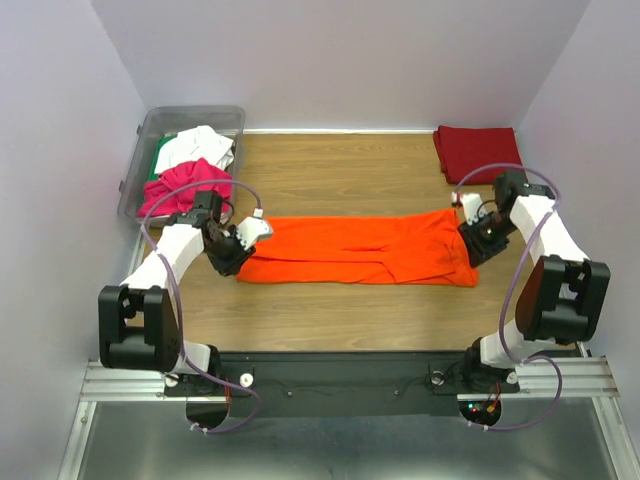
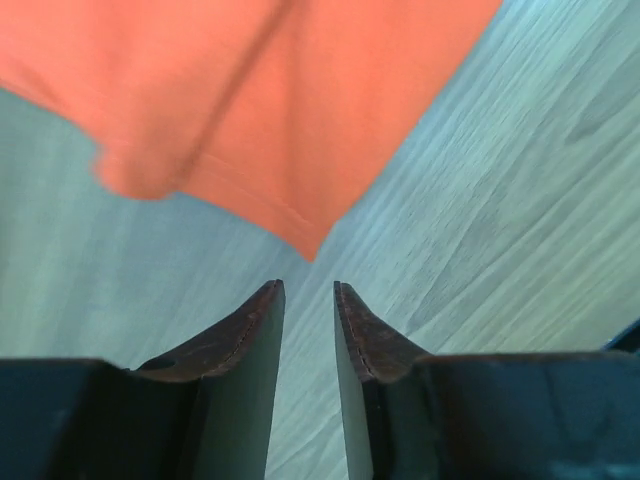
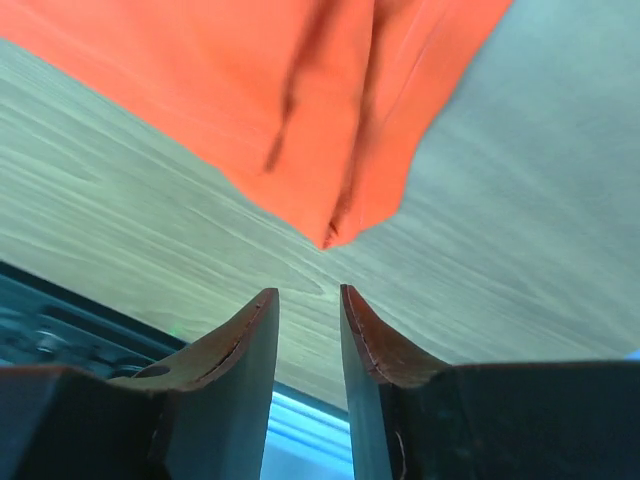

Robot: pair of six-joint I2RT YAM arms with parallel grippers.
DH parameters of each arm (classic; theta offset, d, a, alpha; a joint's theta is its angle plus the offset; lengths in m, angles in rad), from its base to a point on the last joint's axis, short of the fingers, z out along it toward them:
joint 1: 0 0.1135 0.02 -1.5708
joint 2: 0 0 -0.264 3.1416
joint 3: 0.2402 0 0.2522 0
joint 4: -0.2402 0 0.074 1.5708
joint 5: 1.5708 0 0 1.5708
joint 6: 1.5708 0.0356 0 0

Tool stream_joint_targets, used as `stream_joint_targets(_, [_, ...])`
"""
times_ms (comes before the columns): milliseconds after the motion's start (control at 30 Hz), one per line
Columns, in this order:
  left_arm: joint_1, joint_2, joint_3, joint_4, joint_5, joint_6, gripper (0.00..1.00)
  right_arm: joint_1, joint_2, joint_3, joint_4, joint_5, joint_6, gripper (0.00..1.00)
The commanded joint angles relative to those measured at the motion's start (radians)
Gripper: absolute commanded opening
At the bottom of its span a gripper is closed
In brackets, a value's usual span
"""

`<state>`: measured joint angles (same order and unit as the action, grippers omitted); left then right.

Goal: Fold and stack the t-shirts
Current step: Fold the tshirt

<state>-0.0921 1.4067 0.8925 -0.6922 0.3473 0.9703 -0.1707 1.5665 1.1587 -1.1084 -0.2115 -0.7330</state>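
Top view: orange shirt (image 1: pixel 360 250) lies flat mid-table, already narrowed into a long strip running left to right. Left gripper (image 1: pixel 238 258) sits at its left end, right gripper (image 1: pixel 470 242) at its right end. Red shirt (image 1: pixel 478 150) is folded in the far right corner. The bin (image 1: pixel 138 165) at far left holds a magenta shirt (image 1: pixel 185 185), a white shirt (image 1: pixel 200 148) and a bit of a green shirt (image 1: pixel 160 160).

Left wrist: the left gripper (image 2: pixel 308 290) has its fingers a narrow slot apart with nothing between them. A hemmed corner of the orange shirt (image 2: pixel 280 100) lies just past the tips on the table (image 2: pixel 500 220), not touching.

Right wrist: same deal. The right gripper (image 3: pixel 308 295) is barely parted and empty, and a layered corner of the orange shirt (image 3: pixel 300 90) lies just ahead.

My take: thin, light, floppy cloth, so it'll sag and the layers can slide apart. I'd pinch each end at the corner, catching all layers at the hem, and lift both ends together for the next fold.
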Motion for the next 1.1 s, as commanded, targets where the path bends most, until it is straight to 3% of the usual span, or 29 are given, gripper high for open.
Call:
stream_joint_targets(0, [-0.014, -0.084, 0.121, -0.076, 0.156, -0.021, 0.41, -0.006, -0.056, 0.111, -0.102, -0.172, 0.052, 0.37])
stream_joint_targets(167, [-0.156, -0.127, 0.146, 0.020, 0.309, -0.143, 0.48, -0.004, 0.007, 0.092, -0.081, -0.265, 0.139, 0.36])
stream_joint_targets(433, [-0.451, -0.031, 0.140, 0.356, 0.297, -0.419, 0.48, -0.001, 0.095, 0.026, 0.021, -0.296, 0.254, 0.36])
stream_joint_targets(633, [-0.648, 0.100, 0.157, 0.500, 0.269, -0.515, 0.48, -0.001, 0.122, -0.024, 0.094, -0.256, 0.299, 0.38])
stream_joint_targets(1067, [-0.807, 0.313, 0.247, 0.661, 0.239, -0.619, 0.48, -0.003, 0.175, -0.050, 0.163, -0.204, 0.349, 0.43])
